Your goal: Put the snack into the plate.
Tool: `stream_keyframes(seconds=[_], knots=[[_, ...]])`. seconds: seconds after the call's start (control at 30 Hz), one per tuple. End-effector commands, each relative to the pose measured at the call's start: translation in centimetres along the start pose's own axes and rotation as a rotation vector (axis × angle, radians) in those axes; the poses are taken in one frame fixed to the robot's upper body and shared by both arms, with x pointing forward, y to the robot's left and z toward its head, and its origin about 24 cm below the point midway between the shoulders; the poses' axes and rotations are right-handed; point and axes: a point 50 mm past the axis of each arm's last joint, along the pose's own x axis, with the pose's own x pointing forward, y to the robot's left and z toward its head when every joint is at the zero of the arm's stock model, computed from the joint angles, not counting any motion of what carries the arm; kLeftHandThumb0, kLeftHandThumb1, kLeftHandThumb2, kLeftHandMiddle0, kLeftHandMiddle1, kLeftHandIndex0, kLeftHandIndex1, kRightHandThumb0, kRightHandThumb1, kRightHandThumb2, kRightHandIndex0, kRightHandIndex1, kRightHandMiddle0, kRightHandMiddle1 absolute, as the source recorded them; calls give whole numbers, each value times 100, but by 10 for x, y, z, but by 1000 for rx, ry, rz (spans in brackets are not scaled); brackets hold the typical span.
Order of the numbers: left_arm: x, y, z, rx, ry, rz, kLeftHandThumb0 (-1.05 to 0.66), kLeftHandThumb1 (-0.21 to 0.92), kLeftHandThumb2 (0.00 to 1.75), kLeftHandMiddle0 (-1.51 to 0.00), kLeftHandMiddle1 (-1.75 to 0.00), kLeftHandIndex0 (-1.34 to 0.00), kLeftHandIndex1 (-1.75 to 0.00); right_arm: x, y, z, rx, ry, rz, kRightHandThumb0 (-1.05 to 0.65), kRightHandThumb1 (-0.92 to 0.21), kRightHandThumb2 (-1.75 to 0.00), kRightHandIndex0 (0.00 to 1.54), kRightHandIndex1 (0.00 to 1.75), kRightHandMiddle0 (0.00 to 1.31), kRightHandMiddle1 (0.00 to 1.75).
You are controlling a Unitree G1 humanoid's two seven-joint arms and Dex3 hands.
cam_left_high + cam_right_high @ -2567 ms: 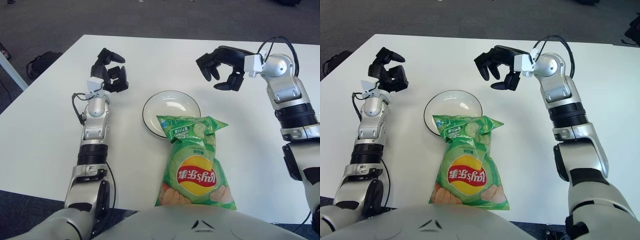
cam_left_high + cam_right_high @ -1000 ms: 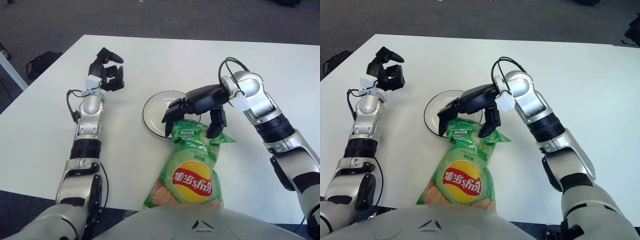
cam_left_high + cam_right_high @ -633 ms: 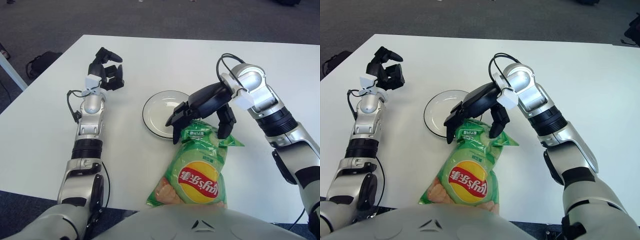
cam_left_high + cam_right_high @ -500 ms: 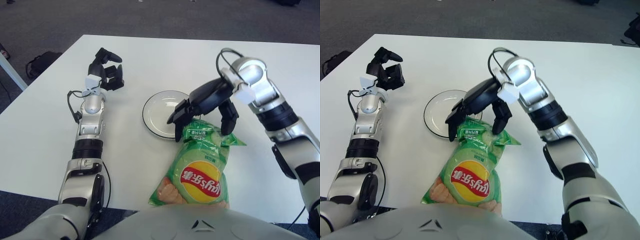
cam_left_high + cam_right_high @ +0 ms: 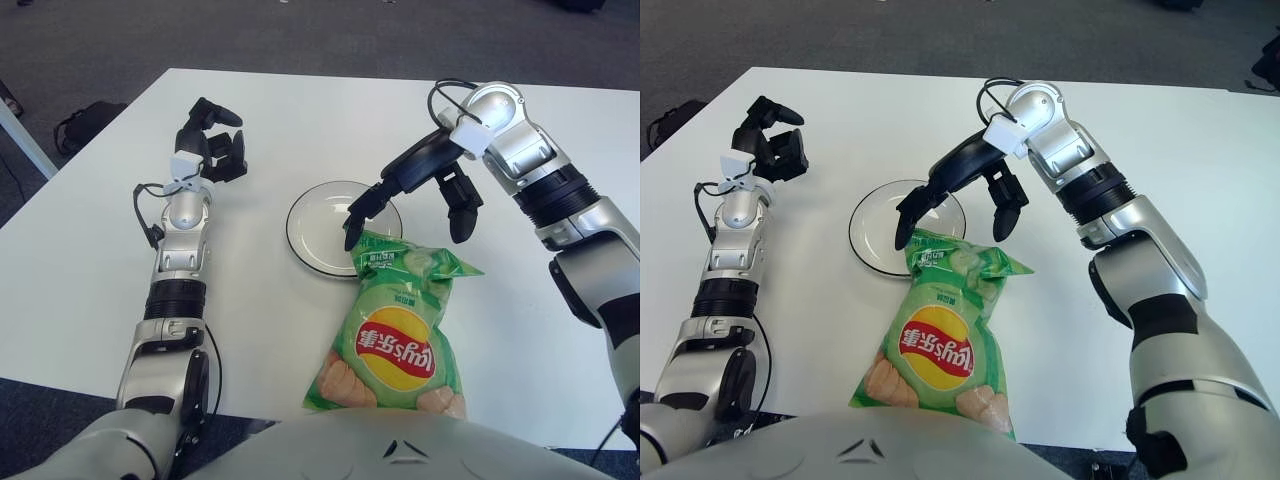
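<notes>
A green bag of crisps lies flat on the white table, logo upside down to me. Its top edge overlaps the near rim of the white, dark-rimmed plate, while most of the bag is on the table in front of the plate. My right hand hovers just above the bag's top edge with fingers spread wide and nothing between them. Over the table to the left of the plate, my left hand is raised and holds nothing.
The white table stretches wide on both sides of the plate. Its near edge runs just below the bag's bottom. A black bag lies on the dark floor beyond the table's left corner.
My right hand came down onto the bag's top, nudged the bag a little to the right, then let go and lifted off. The left arm has hardly moved.
</notes>
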Motion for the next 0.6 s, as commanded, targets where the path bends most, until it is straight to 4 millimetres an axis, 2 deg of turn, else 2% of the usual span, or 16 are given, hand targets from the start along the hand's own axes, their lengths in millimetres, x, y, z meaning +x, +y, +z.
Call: stream_keyframes(seconds=[0.0, 0.1, 0.17, 0.23, 0.3, 0.37, 0.4, 0.47, 0.53, 0.57], knots=[[-1, 3, 1, 7, -3, 23, -41, 57, 99, -108, -175, -42, -175, -2, 2, 3, -11, 1, 28, -59, -51, -73, 0, 0, 0, 32], [-1, 3, 2, 4, -9, 36, -41, 57, 99, -109, -175, -42, -175, -4, 2, 7, -62, 17, 25, -52, -43, -82, 7, 6, 0, 67], [-1, 4, 3, 4, -14, 43, -41, 57, 99, -109, -175, -42, -175, -5, 2, 9, -94, 32, 19, -46, -36, -90, 3, 35, 0, 104], [-1, 5, 4, 0, -29, 60, -41, 57, 99, -110, -175, -42, -175, -14, 6, 8, -125, 85, -26, -42, -32, -94, 2, 60, 2, 127], [-1, 6, 5, -2, -39, 72, -41, 57, 100, -110, -175, -42, -175, -23, 8, 9, -126, 126, -67, -40, -27, -99, 1, 99, 12, 151], [-1, 8, 5, -3, -46, 80, -41, 57, 100, -111, -175, -42, -175, -28, 8, 11, -119, 152, -85, -40, -26, -100, 0, 114, 19, 159], [-1, 8, 6, -3, -50, 86, -41, 57, 100, -111, -175, -42, -175, -31, 8, 13, -117, 171, -92, -42, -31, -101, 0, 136, 36, 157], [-2, 10, 6, -3, -58, 97, -41, 56, 100, -111, -175, -42, -175, -36, 8, 16, -125, 213, -104, -43, -37, -102, 2, 155, 51, 155], [-2, 11, 7, -3, -64, 107, -41, 56, 100, -111, -175, -42, -175, -40, 9, 18, -149, 255, -123, -44, -39, -101, 9, 164, 59, 153], [-3, 12, 7, -3, -66, 112, -41, 56, 100, -111, -175, -42, -175, -41, 9, 19, -162, 271, -133, -45, -39, -101, 18, 168, 63, 151]])
